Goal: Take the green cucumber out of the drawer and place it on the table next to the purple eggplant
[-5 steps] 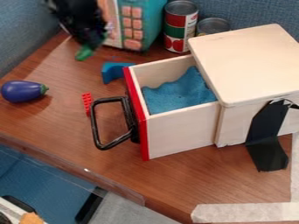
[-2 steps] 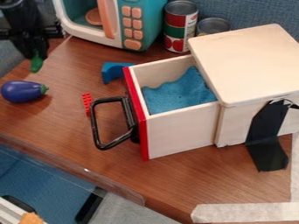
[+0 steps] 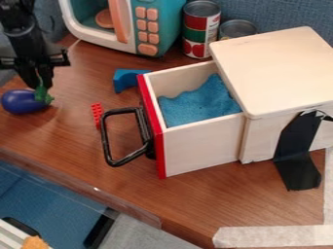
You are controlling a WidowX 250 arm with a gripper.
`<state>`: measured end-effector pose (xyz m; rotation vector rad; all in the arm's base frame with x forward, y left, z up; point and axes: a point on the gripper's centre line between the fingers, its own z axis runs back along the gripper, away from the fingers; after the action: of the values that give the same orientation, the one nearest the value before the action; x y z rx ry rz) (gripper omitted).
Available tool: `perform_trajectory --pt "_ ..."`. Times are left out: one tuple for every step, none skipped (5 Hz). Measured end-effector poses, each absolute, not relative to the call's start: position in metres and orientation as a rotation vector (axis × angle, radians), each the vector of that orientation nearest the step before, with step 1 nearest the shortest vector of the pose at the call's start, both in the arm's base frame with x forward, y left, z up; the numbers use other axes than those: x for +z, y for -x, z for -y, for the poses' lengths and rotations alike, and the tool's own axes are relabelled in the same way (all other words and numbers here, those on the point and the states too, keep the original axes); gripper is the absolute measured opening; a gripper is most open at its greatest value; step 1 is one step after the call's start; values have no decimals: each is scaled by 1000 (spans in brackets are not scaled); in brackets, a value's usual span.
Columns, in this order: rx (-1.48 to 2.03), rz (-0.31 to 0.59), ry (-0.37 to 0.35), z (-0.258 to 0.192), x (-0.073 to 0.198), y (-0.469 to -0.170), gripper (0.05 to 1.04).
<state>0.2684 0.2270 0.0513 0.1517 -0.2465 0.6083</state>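
Purple eggplant (image 3: 22, 102) lay at the left, its stem end beside a green piece (image 3: 42, 94) that the gripper (image 3: 39, 85) pinched narrowly, probably high up to leave the lower end free. Black tape (image 3: 296, 158) seemingly anchored the wooden box (image 3: 276, 70). The gripper hid the piece's top; whether it touched the eggplant, I couldn't tell

A red-and-green can (image 3: 196, 33) stands between a teal toy microwave (image 3: 166, 20) and another can (image 3: 237, 29).
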Motion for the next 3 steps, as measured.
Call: perform_trajectory --pt "600 233 -117 -230 42 -274 250" --pt "579 235 -91 -233 38 -284 250" --pt "605 244 -59 -241 42 -301 249"
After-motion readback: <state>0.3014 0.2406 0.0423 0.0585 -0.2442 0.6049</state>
